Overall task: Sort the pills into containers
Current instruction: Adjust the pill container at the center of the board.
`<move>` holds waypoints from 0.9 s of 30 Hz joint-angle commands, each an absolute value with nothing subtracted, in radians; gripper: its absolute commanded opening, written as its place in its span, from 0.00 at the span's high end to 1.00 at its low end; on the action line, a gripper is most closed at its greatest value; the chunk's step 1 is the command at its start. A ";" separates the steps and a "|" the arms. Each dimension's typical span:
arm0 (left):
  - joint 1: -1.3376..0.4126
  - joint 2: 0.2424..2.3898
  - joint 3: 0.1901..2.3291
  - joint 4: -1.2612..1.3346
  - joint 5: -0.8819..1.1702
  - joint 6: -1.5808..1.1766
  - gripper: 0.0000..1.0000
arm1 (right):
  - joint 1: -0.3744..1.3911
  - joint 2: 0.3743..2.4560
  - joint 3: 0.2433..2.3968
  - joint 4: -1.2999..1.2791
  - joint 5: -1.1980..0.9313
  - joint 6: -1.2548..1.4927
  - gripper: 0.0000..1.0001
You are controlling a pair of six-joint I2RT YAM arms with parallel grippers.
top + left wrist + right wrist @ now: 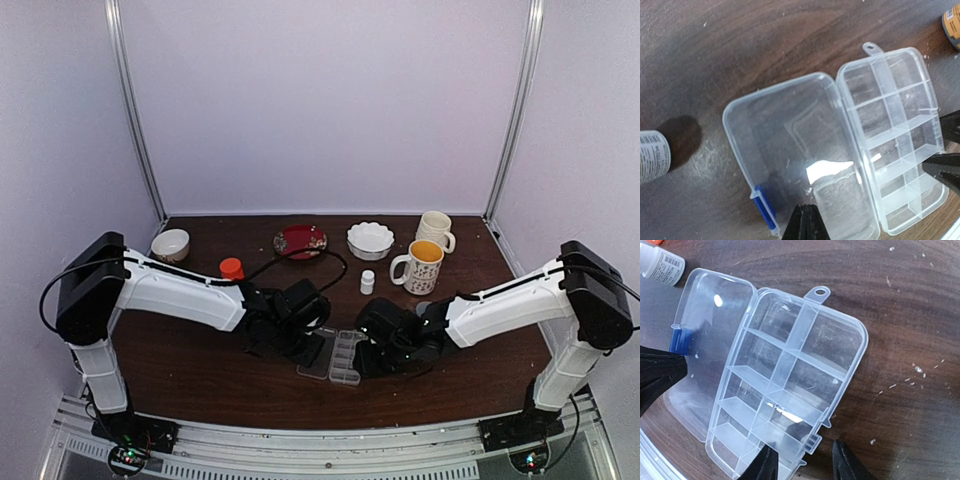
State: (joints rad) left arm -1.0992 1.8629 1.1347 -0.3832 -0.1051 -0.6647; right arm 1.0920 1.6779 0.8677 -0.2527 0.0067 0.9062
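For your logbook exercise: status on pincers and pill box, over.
Left pincer shut over lid. Right pincer open, straddling pill box edge. Lid open, nothing blocking.

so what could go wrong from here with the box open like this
1. The right jaws straddle the wall of the pill box; closing could tilt or drag it.
2. The tiny specks on the table are debris; they may get flicked into the box.
3. The white bottle is near the lid; it could topple.
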 commanded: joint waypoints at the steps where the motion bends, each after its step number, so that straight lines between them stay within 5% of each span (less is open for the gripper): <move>1: -1.076 1.907 1.164 -0.387 -0.103 -0.688 1.00 | 1.062 1.703 0.916 -0.309 0.073 0.863 0.62; 27: -1.052 1.909 1.282 -0.450 -0.152 -0.665 1.00 | 0.977 1.624 0.997 -0.389 0.127 0.741 0.59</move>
State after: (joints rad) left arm -1.0607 1.9629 1.2461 -0.3996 -0.1112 -0.6823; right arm 0.9813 1.6920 0.9646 -0.3466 0.0826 0.7658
